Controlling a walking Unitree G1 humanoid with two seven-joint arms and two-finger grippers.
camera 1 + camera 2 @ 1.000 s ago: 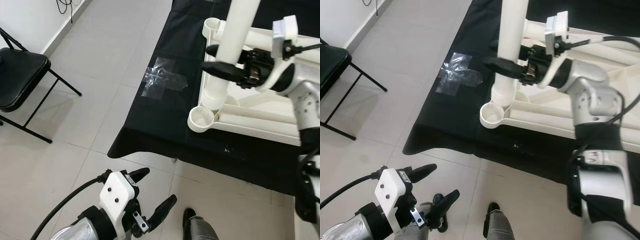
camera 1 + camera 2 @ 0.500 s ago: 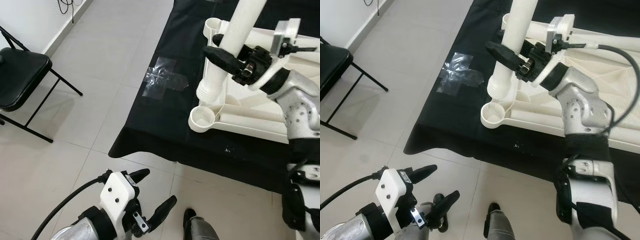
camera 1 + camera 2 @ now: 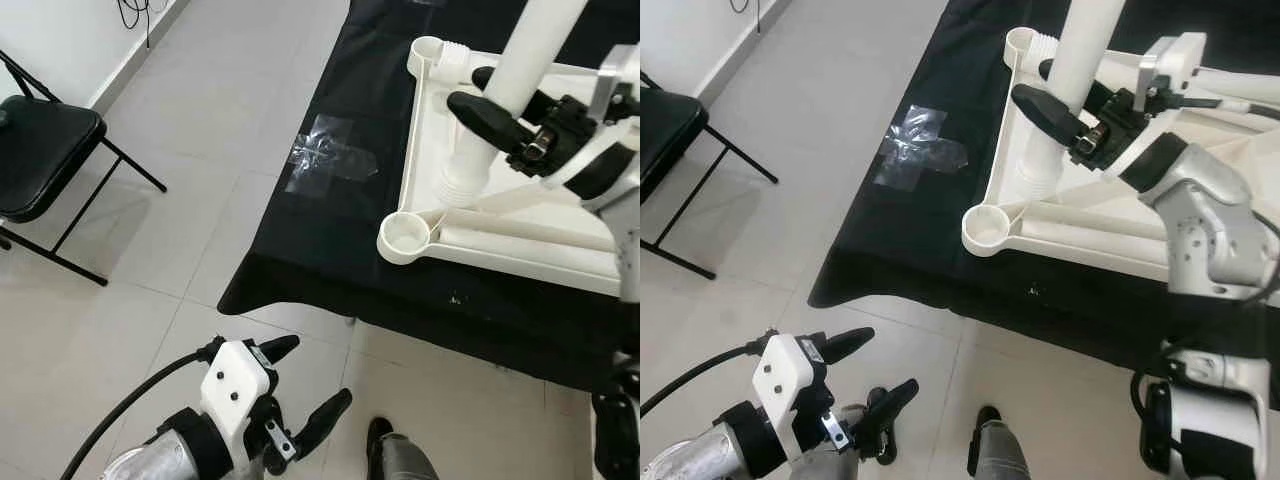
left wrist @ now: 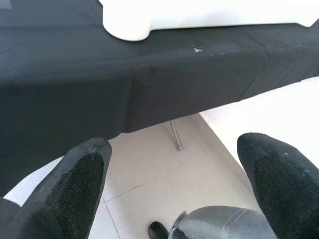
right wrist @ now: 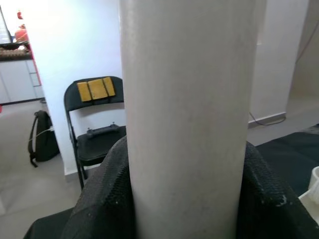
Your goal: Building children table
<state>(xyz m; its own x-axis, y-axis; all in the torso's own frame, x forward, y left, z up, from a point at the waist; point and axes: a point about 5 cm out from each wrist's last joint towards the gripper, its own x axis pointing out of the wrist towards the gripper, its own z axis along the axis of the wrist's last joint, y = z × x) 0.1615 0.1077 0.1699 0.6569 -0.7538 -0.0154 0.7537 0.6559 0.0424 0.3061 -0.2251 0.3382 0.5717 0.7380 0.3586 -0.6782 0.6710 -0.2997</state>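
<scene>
A white children's table top (image 3: 520, 250) lies upside down on a black-draped table (image 3: 340, 240). My right gripper (image 3: 490, 95) is shut on a white table leg (image 3: 530, 60), which tilts with its top leaning right. The leg's threaded end (image 3: 462, 185) hangs just inside the frame's left rail, between the empty near corner socket (image 3: 403, 238) and the far corner socket (image 3: 428, 47). In the right wrist view the leg (image 5: 184, 114) sits between the black fingers (image 5: 104, 199). My left gripper (image 3: 312, 375) hangs open about level with the table top, in front of the table's edge.
A black folding chair (image 3: 40, 150) stands on the tiled floor at the left. A patch of clear tape (image 3: 325, 160) lies on the cloth left of the table top. My foot (image 3: 378, 435) shows below the table's front edge. The chair (image 5: 97, 134) and a backpack (image 5: 42, 137) stand by the wall.
My right gripper has carried the leg to the right and away from the near corner socket, tilting it further. The left arm has stayed still.
</scene>
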